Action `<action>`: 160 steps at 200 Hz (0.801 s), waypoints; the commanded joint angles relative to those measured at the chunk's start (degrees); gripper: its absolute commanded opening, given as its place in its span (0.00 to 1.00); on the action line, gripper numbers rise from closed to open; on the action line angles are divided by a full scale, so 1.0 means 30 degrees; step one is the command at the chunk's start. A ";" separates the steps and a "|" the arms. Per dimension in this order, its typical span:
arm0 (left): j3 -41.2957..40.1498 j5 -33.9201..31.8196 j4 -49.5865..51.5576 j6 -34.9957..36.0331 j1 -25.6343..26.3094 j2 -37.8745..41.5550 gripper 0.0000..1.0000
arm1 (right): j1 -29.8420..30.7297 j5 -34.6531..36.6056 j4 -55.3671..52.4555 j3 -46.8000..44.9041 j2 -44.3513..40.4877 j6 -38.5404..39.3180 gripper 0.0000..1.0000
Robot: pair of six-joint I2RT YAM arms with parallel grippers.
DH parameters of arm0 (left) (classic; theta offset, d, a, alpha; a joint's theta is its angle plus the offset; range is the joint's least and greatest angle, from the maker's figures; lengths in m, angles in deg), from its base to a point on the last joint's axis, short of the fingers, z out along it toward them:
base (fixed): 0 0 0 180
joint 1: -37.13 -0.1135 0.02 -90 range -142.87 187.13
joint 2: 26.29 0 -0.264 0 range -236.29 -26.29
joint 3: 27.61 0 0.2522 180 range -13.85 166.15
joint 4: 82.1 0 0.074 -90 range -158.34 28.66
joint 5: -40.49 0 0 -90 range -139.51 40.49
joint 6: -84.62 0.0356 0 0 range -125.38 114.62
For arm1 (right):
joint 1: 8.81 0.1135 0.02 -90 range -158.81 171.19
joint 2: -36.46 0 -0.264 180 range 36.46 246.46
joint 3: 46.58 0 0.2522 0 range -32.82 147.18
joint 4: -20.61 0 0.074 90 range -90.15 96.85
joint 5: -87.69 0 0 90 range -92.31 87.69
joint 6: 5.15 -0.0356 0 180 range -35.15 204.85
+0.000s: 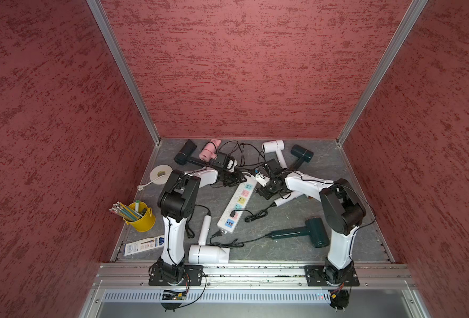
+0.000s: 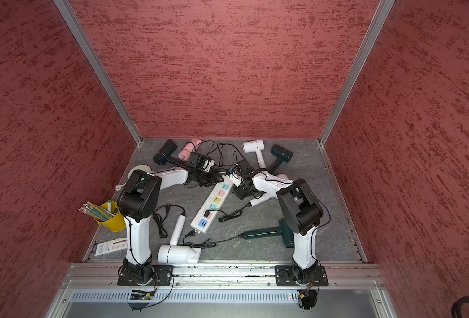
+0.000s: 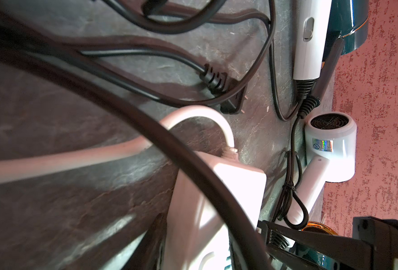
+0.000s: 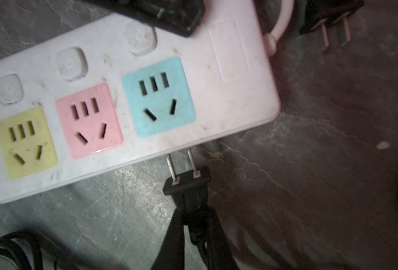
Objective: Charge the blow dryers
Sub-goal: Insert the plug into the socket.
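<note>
The blow dryers lie around the grey floor: black (image 1: 183, 155), pink (image 1: 210, 150), white (image 1: 273, 146) and navy (image 1: 302, 153) at the back, dark green (image 1: 310, 232) and white (image 1: 208, 253) in front. Another white one (image 1: 285, 199) is partly under my right arm. The white power strip (image 1: 236, 206) runs diagonally in the middle. My left gripper (image 3: 193, 252) is part open across its far end. My right gripper (image 4: 193, 210) is shut on a black two-prong plug (image 4: 186, 184). The prongs point at the strip's side edge, just below the blue socket (image 4: 158, 95).
One black plug (image 1: 232, 214) sits in a socket near the strip's front end. A loose plug (image 4: 329, 25) lies beside the strip's white cable (image 3: 53, 161). Black cords tangle behind the grippers. A yellow pencil bucket (image 1: 139, 217), a tape roll (image 1: 160, 174) and a flat box (image 1: 142, 246) stand at the left.
</note>
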 commanded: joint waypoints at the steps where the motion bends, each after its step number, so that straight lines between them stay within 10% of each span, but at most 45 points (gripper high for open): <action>1: 0.0584 0.1086 -0.0173 0.0365 0.0525 -0.0302 0.43 | 0.0091 -0.0839 0.0398 0.0646 0.0105 0.0122 0.00; 160: 0.0643 0.1150 -0.0173 0.0375 0.0526 -0.0360 0.44 | 0.0153 -0.1072 0.0693 0.1094 0.0607 0.0165 0.00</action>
